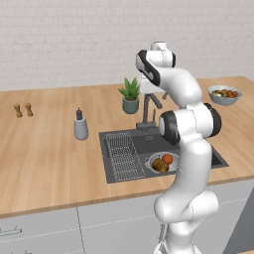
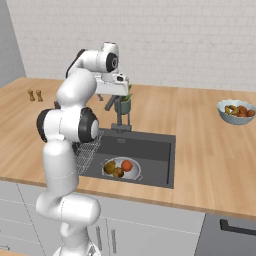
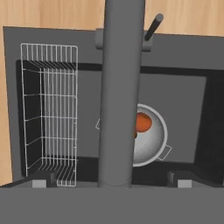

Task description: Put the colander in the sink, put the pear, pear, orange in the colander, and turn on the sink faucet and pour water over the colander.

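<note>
Faucet [image 3: 120, 87] spout running lengthwise over sink [image 3: 183, 100], colander [image 3: 151, 135] beneath

The arm [image 1: 191, 149] is glossy white and built of fat rounded segments — smooth shells with thin seams showing. Dark, near-black rings mark the joints [image 2: 90, 125]. Its hand [image 2: 111, 87] is a flatter white block with a small dark round spot near the wrist.

wire rack [image 3: 49, 114] sits below the pincer to its left side, potted plant [image 1: 130, 95] just behind it, soap bottle [image 1: 80, 126] and two small shakers [image 1: 23, 110] further left, fruit bowl [image 1: 224, 94] far right.
</note>
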Motion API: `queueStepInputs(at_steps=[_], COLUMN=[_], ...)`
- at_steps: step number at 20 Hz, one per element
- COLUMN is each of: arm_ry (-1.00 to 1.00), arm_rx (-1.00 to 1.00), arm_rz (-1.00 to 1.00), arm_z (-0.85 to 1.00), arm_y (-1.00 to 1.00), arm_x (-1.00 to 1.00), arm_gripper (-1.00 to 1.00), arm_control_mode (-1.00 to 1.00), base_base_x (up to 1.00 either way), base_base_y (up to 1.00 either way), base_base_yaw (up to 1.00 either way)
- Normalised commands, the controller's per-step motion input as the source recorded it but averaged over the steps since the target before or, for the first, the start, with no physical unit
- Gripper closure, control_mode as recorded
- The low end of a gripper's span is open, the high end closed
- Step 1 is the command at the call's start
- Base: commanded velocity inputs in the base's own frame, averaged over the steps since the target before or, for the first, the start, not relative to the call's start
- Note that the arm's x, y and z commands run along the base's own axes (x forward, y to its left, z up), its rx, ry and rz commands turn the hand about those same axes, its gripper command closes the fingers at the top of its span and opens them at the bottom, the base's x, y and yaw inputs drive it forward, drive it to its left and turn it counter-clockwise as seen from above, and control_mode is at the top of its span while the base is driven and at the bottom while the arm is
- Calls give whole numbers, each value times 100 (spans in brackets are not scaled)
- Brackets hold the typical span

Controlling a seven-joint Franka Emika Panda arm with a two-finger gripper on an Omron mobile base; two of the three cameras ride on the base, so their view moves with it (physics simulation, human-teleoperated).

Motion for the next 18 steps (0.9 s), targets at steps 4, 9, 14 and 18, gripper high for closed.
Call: queueStepInputs(at_steps=[4, 9, 14, 18], arm_ry=[-1, -1, -6, -10], arm_rx=[0, 0, 1, 4], arm_rz=[0, 0, 1, 3], arm_z=[0, 3, 27, 0], arm_y=[-19, -33, -5, -33], arm_x=[-29, -13, -9, 0], arm_gripper=[-100, -100, -100, -100], arm_control_mode=[-100, -100, -100, -100], base_base_x=[0, 0, 0, 0], base_base_y=[0, 0, 0, 0], base_base_yaw=[0, 0, 0, 0])
